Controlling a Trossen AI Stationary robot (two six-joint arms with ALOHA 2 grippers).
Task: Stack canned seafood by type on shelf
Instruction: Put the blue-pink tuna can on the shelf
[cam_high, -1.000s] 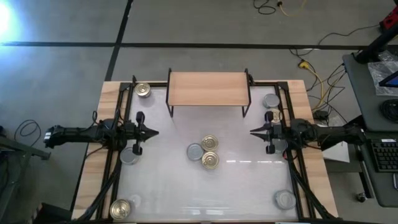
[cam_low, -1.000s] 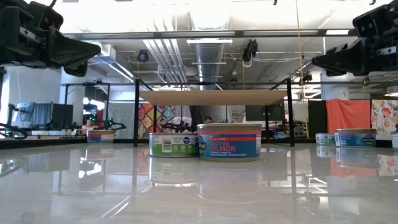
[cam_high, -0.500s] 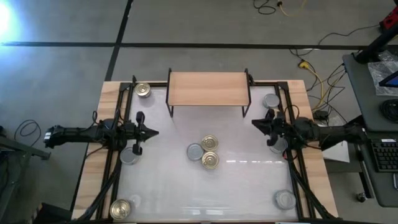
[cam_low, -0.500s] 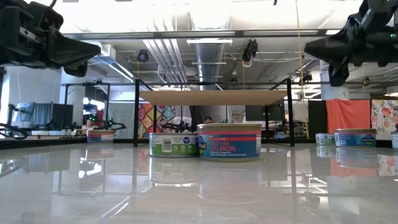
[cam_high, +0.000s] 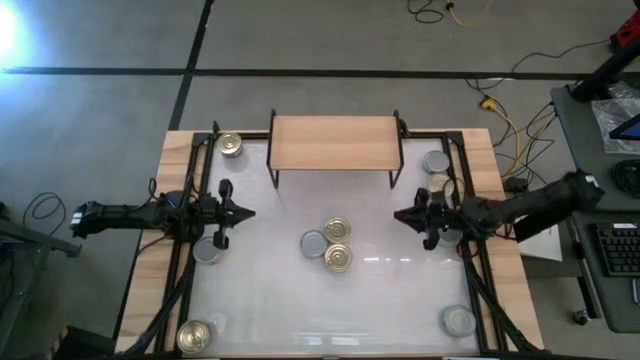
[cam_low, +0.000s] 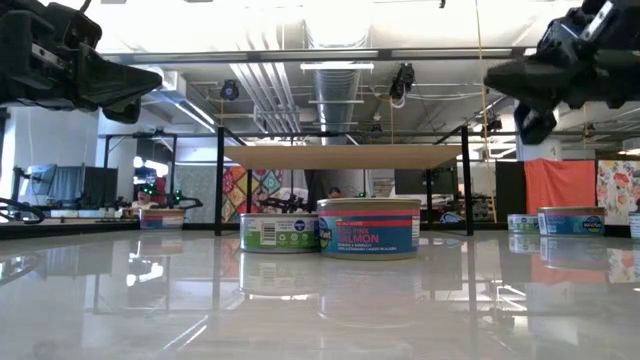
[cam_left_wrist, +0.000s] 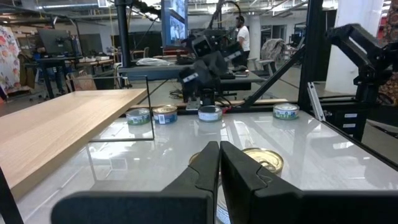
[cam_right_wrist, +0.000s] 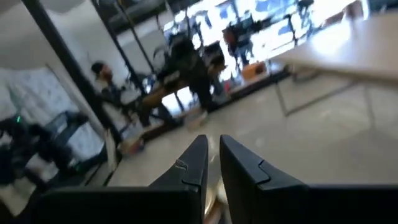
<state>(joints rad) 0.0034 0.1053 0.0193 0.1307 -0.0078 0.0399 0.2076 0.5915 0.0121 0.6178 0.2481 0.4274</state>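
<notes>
Tins are lying scattered over the white table (cam_high: 400, 300): nearest the front edge, one gold-topped tin (cam_high: 192, 335) is sitting at the left corner and a silver-topped one (cam_high: 458, 321) at the right. Mid-table, three tins are clustering together and touching: two gold-topped (cam_high: 338, 258) (cam_high: 336, 230) and one silver (cam_high: 314, 243). The left gripper (cam_high: 247, 212) is hovering above the table's left side with its jaws pressed together, holding nothing, a silver tin (cam_high: 208, 250) lying just beside it. The right gripper (cam_high: 398, 215) is hovering over the right side, its jaws nearly together and empty. Farther back, the shelf (cam_high: 335, 142) is standing with its wooden top bare, a gold tin (cam_high: 229, 145) sitting near its left end and a silver tin (cam_high: 434, 161) near its right.
</notes>
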